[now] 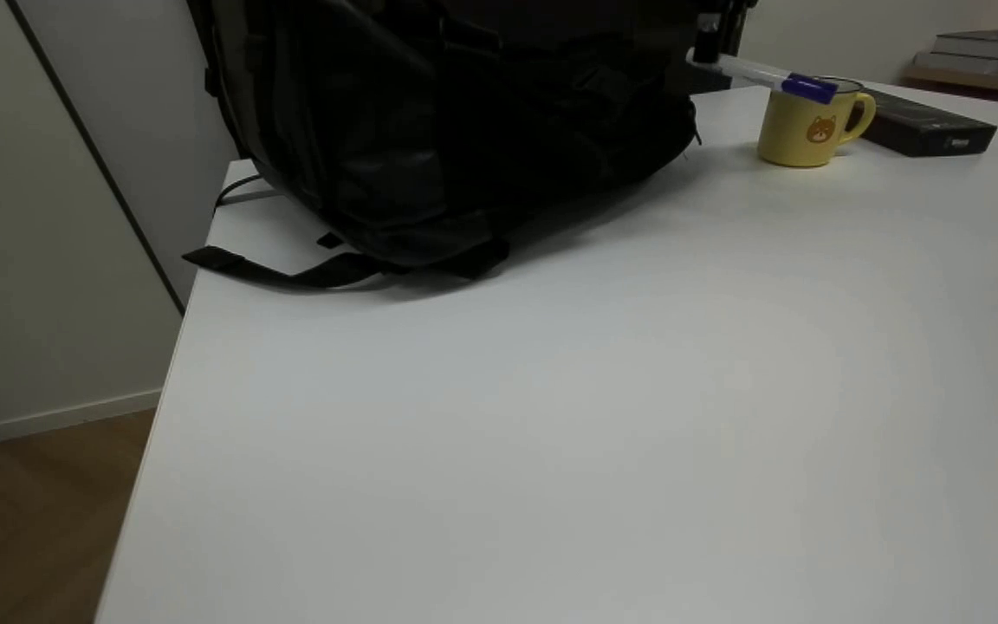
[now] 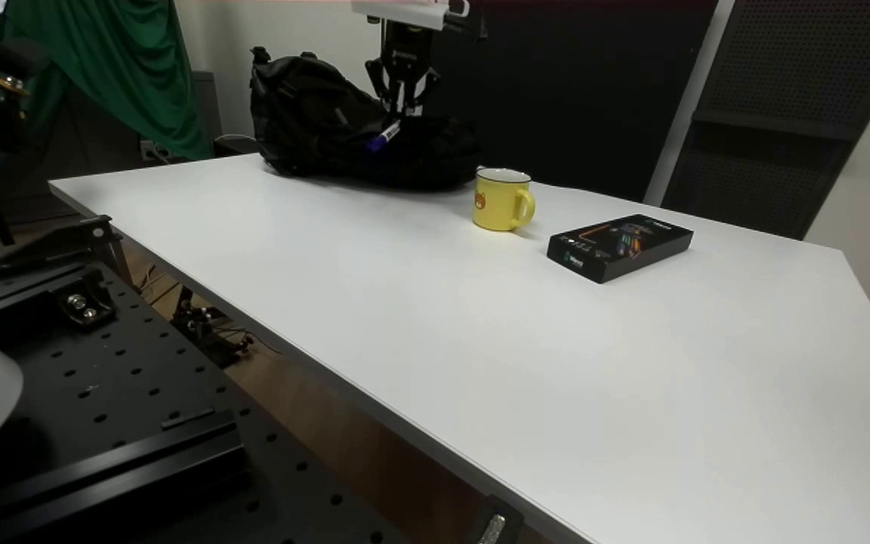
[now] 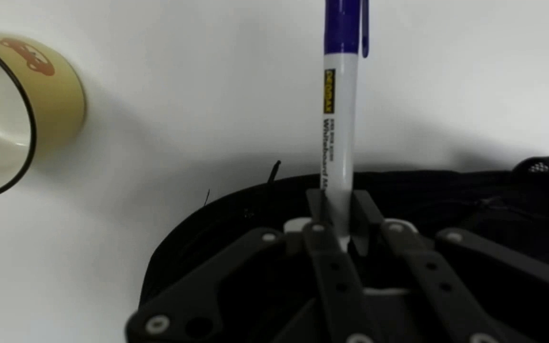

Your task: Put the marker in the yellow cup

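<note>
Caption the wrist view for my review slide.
Gripper holding a blue-capped whiteboard marker, the yellow cup cut off at the frame's left edge.

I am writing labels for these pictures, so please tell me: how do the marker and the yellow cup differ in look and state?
The marker is slim and mostly white; the yellow cup is broader and has a handle. The claw grips the marker above the table, while the cup stands upright on it. Both carry printing.

White marker (blue-capped) tilted aloft; yellow cup upright.
</note>
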`<state>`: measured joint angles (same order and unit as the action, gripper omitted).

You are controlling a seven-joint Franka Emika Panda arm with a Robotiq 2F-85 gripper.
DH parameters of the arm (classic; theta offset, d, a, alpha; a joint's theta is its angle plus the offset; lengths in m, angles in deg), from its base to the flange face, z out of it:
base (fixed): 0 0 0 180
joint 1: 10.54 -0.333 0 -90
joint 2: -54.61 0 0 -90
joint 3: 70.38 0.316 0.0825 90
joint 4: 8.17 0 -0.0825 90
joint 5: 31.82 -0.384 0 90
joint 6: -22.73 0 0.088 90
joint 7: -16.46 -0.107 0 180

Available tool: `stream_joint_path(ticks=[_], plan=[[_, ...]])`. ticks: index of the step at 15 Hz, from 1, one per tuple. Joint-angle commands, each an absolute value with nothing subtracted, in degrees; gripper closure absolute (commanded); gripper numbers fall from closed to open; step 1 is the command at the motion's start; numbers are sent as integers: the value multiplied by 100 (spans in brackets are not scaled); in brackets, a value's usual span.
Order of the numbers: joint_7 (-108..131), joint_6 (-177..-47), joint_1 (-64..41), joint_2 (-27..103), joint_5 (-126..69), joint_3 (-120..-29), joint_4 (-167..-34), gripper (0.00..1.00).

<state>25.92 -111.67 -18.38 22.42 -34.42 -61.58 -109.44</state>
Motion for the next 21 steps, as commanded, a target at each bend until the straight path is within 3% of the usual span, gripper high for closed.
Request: stream_joint_path(ticks=[1,12,16,21], plan=[[2819,-11001,-1313,2311,-4131,-6000,-10794,96],[1513,-14410,-1374,2452,-3982,-6932,-11479,96],[960,-15429,-1959,2449,-3509,-7798,-11978,96],[608,-15678,-3266,2382,-3560,-9224,-12485,96]])
